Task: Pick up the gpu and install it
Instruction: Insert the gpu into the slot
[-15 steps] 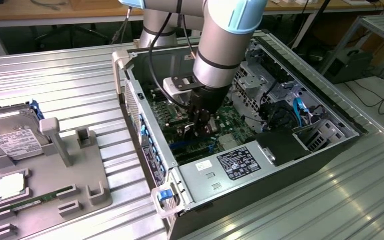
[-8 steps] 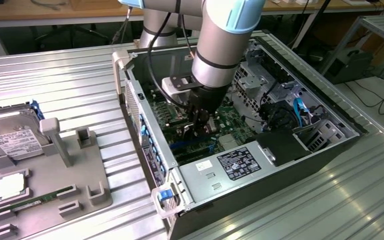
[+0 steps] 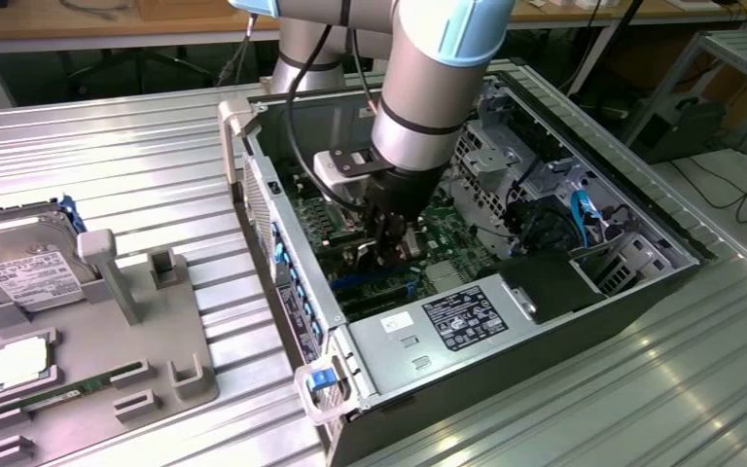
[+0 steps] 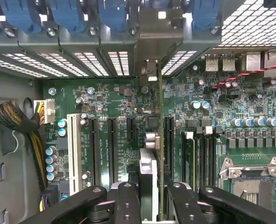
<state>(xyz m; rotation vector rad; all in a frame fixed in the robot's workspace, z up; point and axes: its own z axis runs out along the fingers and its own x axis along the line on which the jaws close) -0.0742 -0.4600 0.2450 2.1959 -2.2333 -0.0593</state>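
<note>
The gpu (image 4: 159, 140) appears edge-on in the wrist view. It stands upright over the black expansion slots of the green motherboard (image 4: 119, 98). Its silvery end bracket (image 4: 150, 70) sits against the case's rear slot openings. I cannot tell whether the card is seated in a slot. My gripper (image 4: 154, 205) is shut on the card, with black fingers (image 4: 127, 200) on either side of it. In the exterior view, my gripper (image 3: 393, 243) reaches down into the open computer case (image 3: 269, 195), and the gpu (image 3: 397, 257) is largely hidden between the fingers.
A white slot (image 4: 74, 149), a memory stick (image 4: 189, 158) and the CPU socket (image 4: 252, 179) lie around the card. Blue latches (image 4: 63, 14) line the case's rear. The power supply (image 3: 458, 316) fills the case's near corner. A grey tray (image 3: 153, 331) at the exterior view's left holds a hard drive (image 3: 30, 272) and a green memory stick (image 3: 69, 391).
</note>
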